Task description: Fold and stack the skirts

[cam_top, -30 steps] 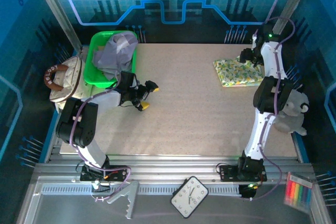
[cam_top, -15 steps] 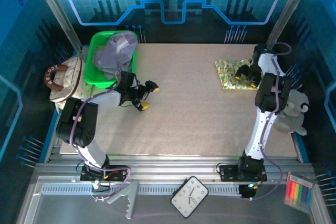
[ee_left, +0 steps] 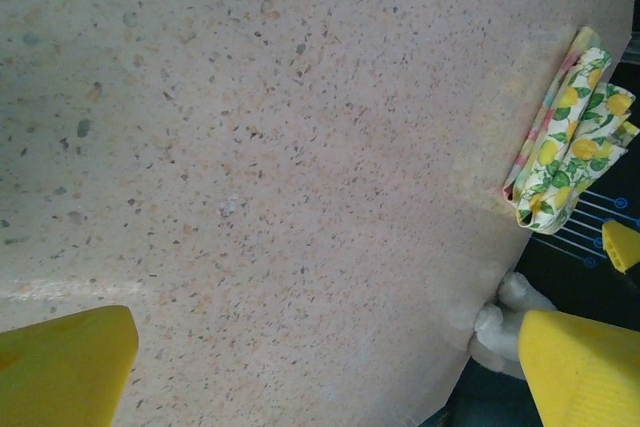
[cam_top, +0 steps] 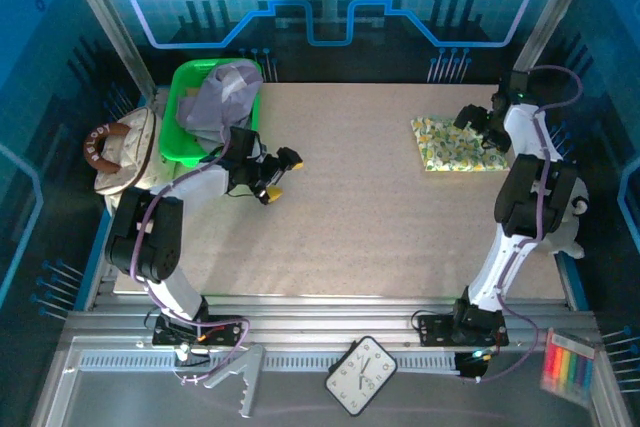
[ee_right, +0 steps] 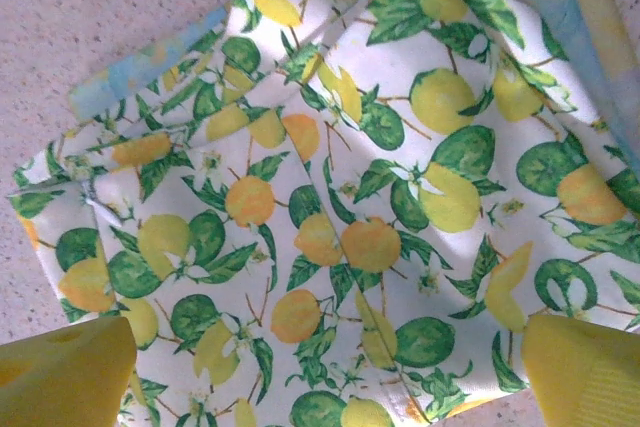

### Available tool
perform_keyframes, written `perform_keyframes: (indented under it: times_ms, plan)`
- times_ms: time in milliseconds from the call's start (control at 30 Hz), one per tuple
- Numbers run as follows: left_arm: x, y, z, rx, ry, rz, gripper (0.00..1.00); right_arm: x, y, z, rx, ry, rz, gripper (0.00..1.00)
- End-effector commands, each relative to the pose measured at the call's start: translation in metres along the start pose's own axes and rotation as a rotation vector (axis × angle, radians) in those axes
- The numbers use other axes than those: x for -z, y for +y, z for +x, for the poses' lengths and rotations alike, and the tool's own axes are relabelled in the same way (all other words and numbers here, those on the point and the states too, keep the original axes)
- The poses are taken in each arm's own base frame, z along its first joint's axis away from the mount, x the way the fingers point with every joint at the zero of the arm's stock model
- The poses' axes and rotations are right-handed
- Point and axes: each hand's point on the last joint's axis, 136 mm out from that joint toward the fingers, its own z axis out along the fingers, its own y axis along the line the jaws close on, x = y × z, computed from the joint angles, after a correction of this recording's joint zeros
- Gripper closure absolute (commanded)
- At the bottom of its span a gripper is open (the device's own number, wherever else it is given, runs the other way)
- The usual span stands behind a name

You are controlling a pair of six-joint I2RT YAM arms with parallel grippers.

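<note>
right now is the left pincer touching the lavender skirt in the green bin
Apart. Top view: the left pincer hangs open over bare table, a clear gap from the lavender skirt.

Folded lemon-print skirt (cam_top: 455, 147) under right claw (cam_top: 478, 127); lavender skirt (cam_top: 225, 97) in green bin (cam_top: 176, 87)

Skirts x2: printed one (cam_top: 455, 144), lavender one (cam_top: 225, 97); bin (cam_top: 176, 97) x1; handbag (cam_top: 125, 152) x1
</note>
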Motion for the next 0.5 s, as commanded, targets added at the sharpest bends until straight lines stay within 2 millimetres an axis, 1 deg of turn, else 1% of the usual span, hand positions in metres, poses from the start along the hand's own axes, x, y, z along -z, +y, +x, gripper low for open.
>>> perform_keyframes:
  times_ms: [0, 33, 100, 233, 267, 300, 367, 467]
  plan:
    - [0.007, 0.000, -0.001, -0.017, -0.007, -0.016, 0.01, -0.027, -0.005, 0.003, 0.032, 0.049, 0.069, 0.00]
    - [0.007, 0.000, -0.001, -0.015, -0.008, -0.016, 0.01, -0.032, -0.007, 0.001, 0.047, 0.050, 0.095, 0.00]
    - [0.008, 0.002, 0.000, -0.014, -0.012, -0.021, 0.01, -0.042, 0.000, -0.003, 0.080, 0.063, 0.070, 0.00]
    - [0.008, 0.006, 0.000, -0.009, -0.015, -0.027, 0.01, -0.063, 0.031, -0.008, 0.148, 0.109, -0.072, 0.01]
    - [0.008, 0.006, 0.000, -0.008, -0.015, -0.028, 0.01, -0.071, 0.037, -0.008, 0.168, 0.121, -0.098, 0.02]
    - [0.007, 0.007, 0.001, -0.007, -0.011, -0.029, 0.01, -0.076, 0.043, -0.008, 0.184, 0.124, -0.118, 0.02]
    - [0.007, 0.008, 0.001, -0.004, -0.010, -0.030, 0.01, -0.084, 0.053, -0.012, 0.215, 0.123, -0.137, 0.02]
    - [0.007, 0.009, 0.001, -0.002, -0.011, -0.032, 0.01, -0.084, 0.062, -0.019, 0.227, 0.100, -0.167, 0.02]
